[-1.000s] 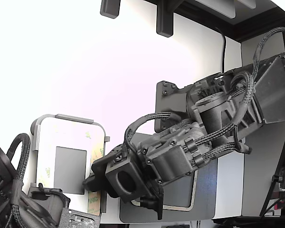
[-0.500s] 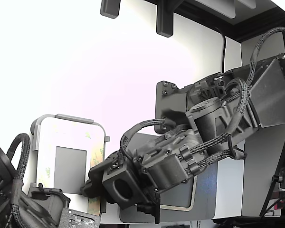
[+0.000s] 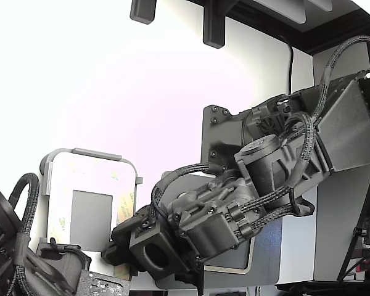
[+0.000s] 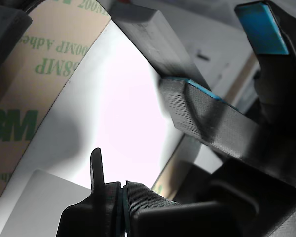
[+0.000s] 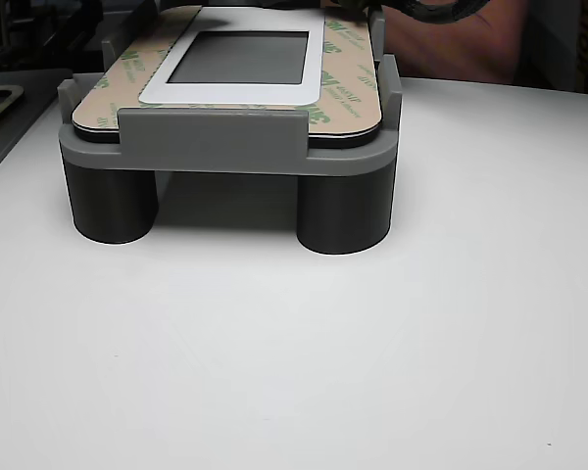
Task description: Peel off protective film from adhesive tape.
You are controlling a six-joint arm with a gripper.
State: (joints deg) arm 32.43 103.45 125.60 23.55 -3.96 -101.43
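**Gripper closing in on the film strip at the panel's edge**

The gripper (image 4: pixel 222 98) is hanging closed, its blue-padded fingers (image 4: pixel 262 27) together, over the light panel (image 3: pixel 89 191), which is sitting in a grey fixture (image 5: pixel 216 137) on the white counter (image 5: pixel 372 343). The protective film (image 4: pixel 24 84), pale tan with green lettering, is lying flat along the panel's border; nothing is being pinched yet. To do this step well, the gripper is probably needing to catch only a free end of the film at the panel's edge, then pull low and slowly along the strip, so the film is not tearing and the panel is not lifting from the fixture. Around the fixture the counter is looking smooth and matte. A second dark arm (image 3: pixel 24 259) is standing just beside the fixture, crowding the approach.
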